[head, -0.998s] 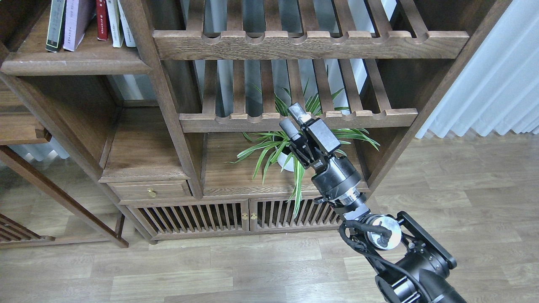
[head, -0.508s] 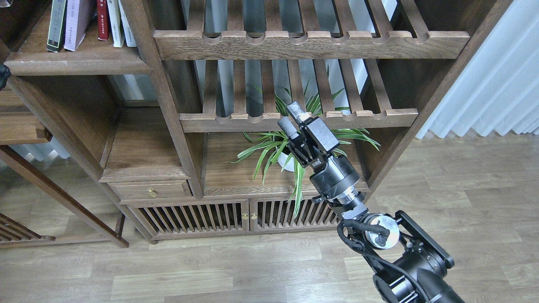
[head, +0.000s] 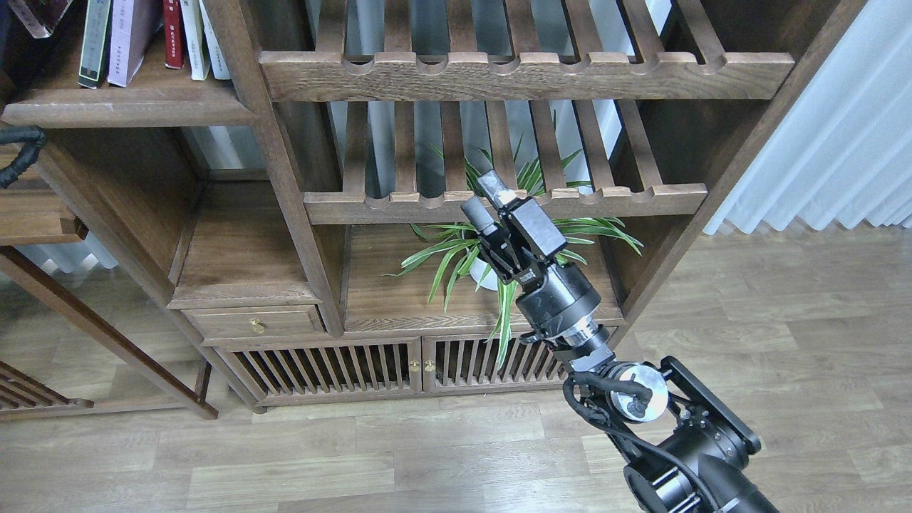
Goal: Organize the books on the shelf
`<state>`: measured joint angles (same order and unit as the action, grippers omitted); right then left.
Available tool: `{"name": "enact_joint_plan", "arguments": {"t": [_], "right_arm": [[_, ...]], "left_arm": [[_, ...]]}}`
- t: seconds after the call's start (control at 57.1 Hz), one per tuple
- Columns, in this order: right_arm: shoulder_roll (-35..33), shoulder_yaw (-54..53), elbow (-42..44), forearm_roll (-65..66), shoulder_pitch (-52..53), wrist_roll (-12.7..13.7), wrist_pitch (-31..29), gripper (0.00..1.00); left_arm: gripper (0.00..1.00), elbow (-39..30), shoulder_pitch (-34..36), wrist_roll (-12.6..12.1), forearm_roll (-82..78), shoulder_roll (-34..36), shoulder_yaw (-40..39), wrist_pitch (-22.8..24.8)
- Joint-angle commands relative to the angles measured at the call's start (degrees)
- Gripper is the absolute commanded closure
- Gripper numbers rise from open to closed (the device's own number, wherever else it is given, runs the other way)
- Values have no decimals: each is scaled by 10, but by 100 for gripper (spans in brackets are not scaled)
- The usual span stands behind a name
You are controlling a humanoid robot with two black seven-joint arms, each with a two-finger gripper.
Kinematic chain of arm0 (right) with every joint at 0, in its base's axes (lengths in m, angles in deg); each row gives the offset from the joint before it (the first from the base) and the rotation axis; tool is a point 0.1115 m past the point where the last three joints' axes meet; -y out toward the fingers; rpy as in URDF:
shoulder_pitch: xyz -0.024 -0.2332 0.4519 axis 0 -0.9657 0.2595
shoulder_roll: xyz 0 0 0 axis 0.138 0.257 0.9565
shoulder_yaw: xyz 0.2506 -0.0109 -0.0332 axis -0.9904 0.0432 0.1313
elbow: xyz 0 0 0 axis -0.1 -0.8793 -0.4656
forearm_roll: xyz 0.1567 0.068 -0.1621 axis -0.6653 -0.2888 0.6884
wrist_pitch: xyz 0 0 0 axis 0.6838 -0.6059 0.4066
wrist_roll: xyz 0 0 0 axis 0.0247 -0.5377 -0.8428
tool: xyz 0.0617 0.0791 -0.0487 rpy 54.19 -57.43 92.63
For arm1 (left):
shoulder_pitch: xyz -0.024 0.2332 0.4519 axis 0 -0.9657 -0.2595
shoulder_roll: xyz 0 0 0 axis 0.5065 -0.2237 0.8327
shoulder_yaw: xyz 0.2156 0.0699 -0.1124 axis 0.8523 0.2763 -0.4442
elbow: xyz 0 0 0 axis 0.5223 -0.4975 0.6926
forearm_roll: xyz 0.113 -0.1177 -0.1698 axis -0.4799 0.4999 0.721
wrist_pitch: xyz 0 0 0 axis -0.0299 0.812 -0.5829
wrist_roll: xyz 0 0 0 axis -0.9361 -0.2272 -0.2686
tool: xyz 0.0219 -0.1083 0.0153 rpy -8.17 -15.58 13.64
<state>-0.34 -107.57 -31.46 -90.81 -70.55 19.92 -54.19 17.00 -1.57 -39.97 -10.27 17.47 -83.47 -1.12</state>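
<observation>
The books (head: 117,39) are stood upright at the top left on the shelf (head: 128,110), the dark plank with the rounded front edge: a black-bordered one beside a pale lavender paperback, with slim red and white-spined volumes (head: 189,35) to their right. Since half a second ago a tilted cover has come into the upper left corner — part of a further book (head: 39,14), it is judged, being brought toward the row — and a black cable loop of the left arm (head: 21,153) has appeared at the left edge; the left claw itself is not shown. From this a placement on the shelf is judged to be under way. The right claw (head: 486,199) has drifted slightly left and up over the same span — it is held empty, its fingers spread a little, in front of the potted plant (head: 491,249), well apart from the books.
</observation>
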Motion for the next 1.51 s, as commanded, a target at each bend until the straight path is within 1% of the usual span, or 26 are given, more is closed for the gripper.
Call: {"name": "enact_joint_plan", "arguments": {"t": [0.0, 0.018, 0.07, 0.123, 0.245, 0.508, 0.596, 0.613, 0.666, 0.893, 0.911, 1.033, 1.209, 1.314, 1.384, 1.436, 1.471, 1.489], "right_arm": [[-1, -1, 0, 0, -1, -1, 0, 20], [-1, 0, 0, 0, -2, -1, 0, 20], [-1, 0, 0, 0, -2, -1, 0, 20], [0, 0, 0, 0, -1, -1, 0, 20], [-1, -1, 0, 0, -1, 0, 0, 20], [-3, -2, 0, 0, -1, -1, 0, 20], [-3, -2, 0, 0, -1, -1, 0, 20], [-3, -2, 0, 0, 0, -1, 0, 20], [-3, -3, 0, 0, 0, -1, 0, 20], [-5, -5, 0, 0, 2, -1, 0, 20], [-6, -6, 0, 0, 2, -1, 0, 20], [-7, -7, 0, 0, 3, 0, 0, 20], [-7, -7, -1, 0, 3, 0, 0, 20], [-6, -7, -1, 0, 3, 0, 0, 20], [-5, -6, -1, 0, 3, 0, 0, 20], [-3, -6, -2, 0, 3, -1, 0, 20], [-2, -6, -3, 0, 3, 0, 0, 20], [-2, -6, -3, 0, 3, -1, 0, 20]], "left_arm": [[77, 0, -3, 7, 0, 0, 3, 1], [75, 0, -3, 7, -1, 0, 3, 1], [73, 0, -4, 8, 0, 0, 3, 1], [70, 0, -6, 8, 0, 0, 3, 1], [69, 0, -8, 10, 2, -6, 4, 0], [68, -7, 10, 40, 6, -47, -3, 2], [68, -11, 17, 54, 28, -59, -5, 2], [68, -12, 19, 61, 35, -61, -5, 1], [68, -16, 22, 70, 51, -61, -5, 2], [64, -77, 9, 70, 129, -74, -9, 5], [64, -102, -5, 70, 142, -74, -9, 5], [62, -152, -29, 70, 144, -72, -18, 7], [60, -255, -105, 70, 158, -74, -42, 7], [57, -293, -148, 70, 159, -74, -59, 11], [55, -326, -187, 70, 159, -75, -73, 27], [55, -350, -223, 70, 159, -76, -83, 55], [54, -357, -233, 70, 159, -76, -86, 67], [54, -362, -245, 70, 159, -77, -90, 80]]}}
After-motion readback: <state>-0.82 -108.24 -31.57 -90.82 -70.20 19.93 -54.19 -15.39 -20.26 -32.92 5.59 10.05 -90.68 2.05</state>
